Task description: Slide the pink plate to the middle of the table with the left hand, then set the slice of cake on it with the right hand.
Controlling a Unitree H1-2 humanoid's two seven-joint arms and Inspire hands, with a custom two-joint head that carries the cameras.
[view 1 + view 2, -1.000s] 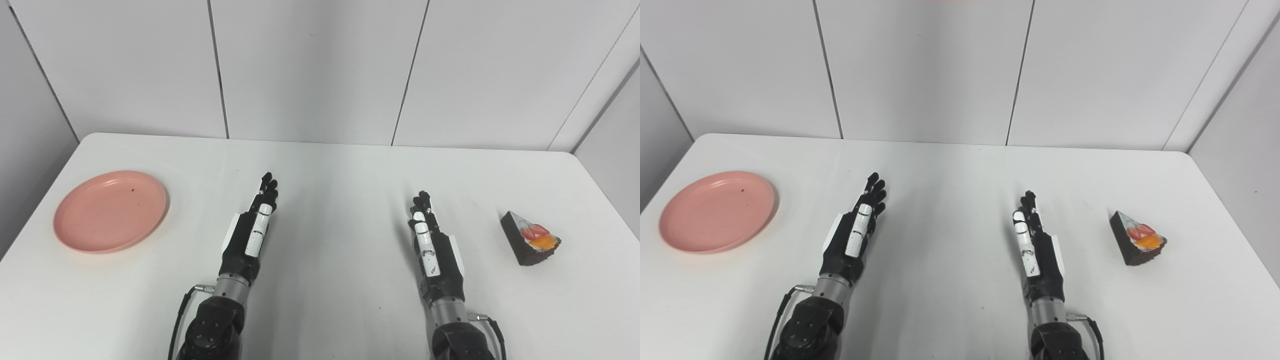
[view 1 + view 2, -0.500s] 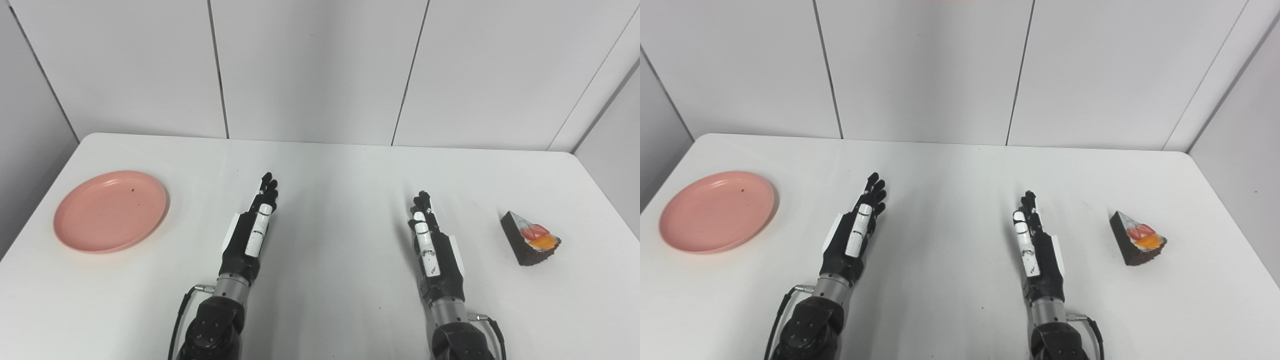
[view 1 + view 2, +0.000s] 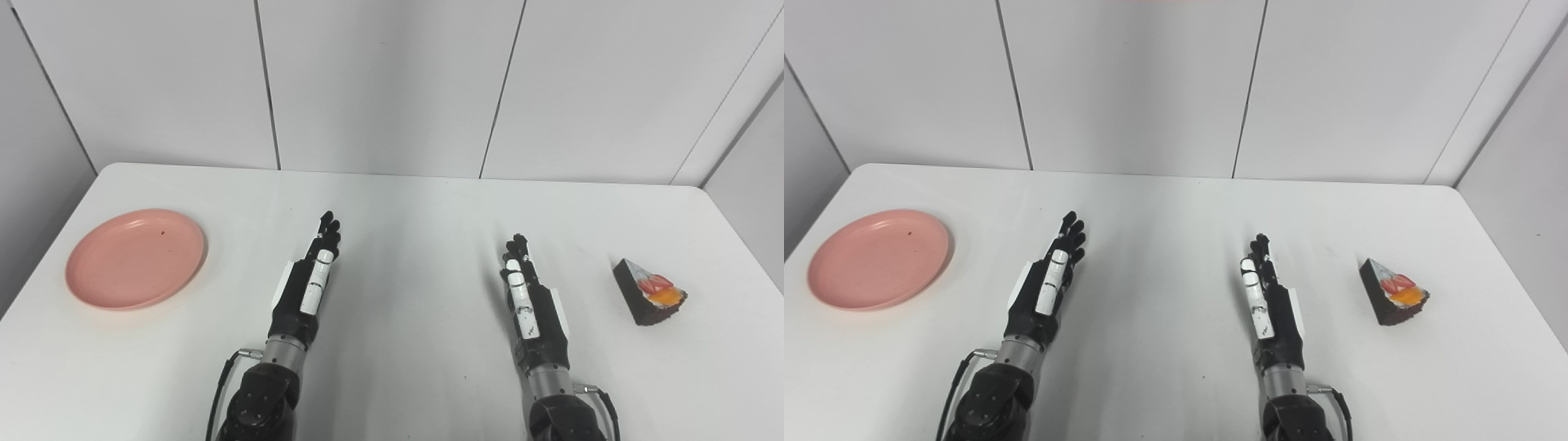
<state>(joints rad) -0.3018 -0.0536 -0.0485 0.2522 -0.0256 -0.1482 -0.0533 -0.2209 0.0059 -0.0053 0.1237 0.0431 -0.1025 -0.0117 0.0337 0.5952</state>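
A round pink plate [image 3: 136, 257] lies bare at the left side of the white table [image 3: 404, 202]. A wedge of dark chocolate cake [image 3: 649, 299] topped with strawberry and orange fruit sits at the right side. My left hand [image 3: 309, 283] rests left of the table's middle, fingers stretched forward, open and holding nothing, well to the right of the plate. My right hand [image 3: 530, 299] lies right of the middle, fingers straight, open, a short way left of the cake.
White wall panels [image 3: 380, 86] stand right behind the table's far edge. A grey wall [image 3: 750, 171] closes in at the right edge, and another at the left edge just past the plate.
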